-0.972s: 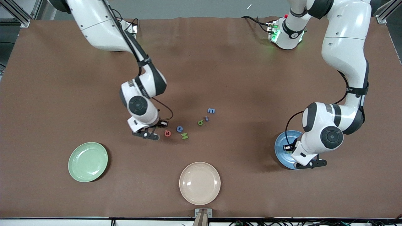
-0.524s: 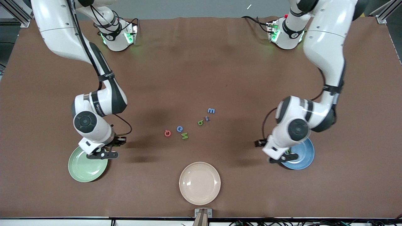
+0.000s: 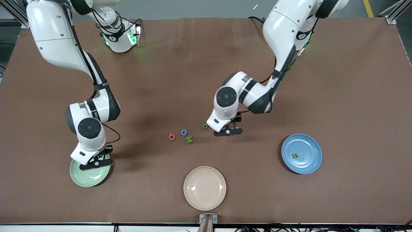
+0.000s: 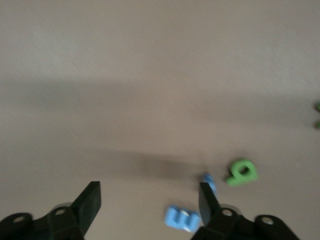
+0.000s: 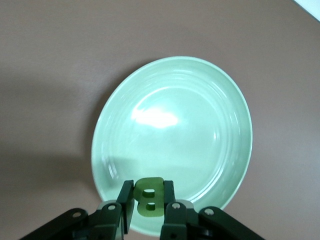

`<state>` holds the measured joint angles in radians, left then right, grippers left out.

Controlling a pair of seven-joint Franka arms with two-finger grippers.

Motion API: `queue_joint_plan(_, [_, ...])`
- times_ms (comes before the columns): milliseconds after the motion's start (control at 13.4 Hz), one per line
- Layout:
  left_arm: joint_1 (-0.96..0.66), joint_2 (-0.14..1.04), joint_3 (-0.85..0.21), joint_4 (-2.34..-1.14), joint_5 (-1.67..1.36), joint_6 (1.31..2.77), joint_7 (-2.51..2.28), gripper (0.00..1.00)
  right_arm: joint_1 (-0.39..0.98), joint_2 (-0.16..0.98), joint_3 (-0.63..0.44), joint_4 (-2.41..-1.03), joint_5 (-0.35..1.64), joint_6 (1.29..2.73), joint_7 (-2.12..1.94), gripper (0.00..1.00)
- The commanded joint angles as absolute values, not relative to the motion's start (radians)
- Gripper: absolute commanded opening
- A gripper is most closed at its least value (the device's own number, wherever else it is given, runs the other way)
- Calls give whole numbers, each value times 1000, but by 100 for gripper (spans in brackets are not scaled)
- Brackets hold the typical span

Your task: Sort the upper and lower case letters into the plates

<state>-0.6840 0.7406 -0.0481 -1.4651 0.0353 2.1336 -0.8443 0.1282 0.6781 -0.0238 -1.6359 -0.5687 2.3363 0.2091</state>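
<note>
Left gripper (image 3: pixel 228 131) moved over letters, right gripper (image 5: pixel 148 205) pinching "B" (image 5: pixel 148 196)

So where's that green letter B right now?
The B is pinched in the right gripper, hanging just over the edge of the green plate at the right arm's end of the table, not yet dropped in.

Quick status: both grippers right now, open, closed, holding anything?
Left gripper: open, empty, over the small blue and green toy letters.
Right gripper: closed on a green letter B, over the pale mint green plate.
</note>
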Motion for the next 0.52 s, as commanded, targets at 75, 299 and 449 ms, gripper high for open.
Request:
queue_joint_plan(75, [-736, 784, -37, -1454, 35, 2199, -943, 64, 98, 699, -5, -1614, -603, 2362, 206, 40])
queue_joint_plan(299, [-742, 819, -37, -1454, 37, 2236, -963, 59, 98, 699, -3, -1597, -589, 2365, 221, 61])
queue_joint_plan(449, [-742, 824, -38, -1454, 35, 2256, -965, 57, 110, 693, 5, -1580, -537, 2358, 227, 65])
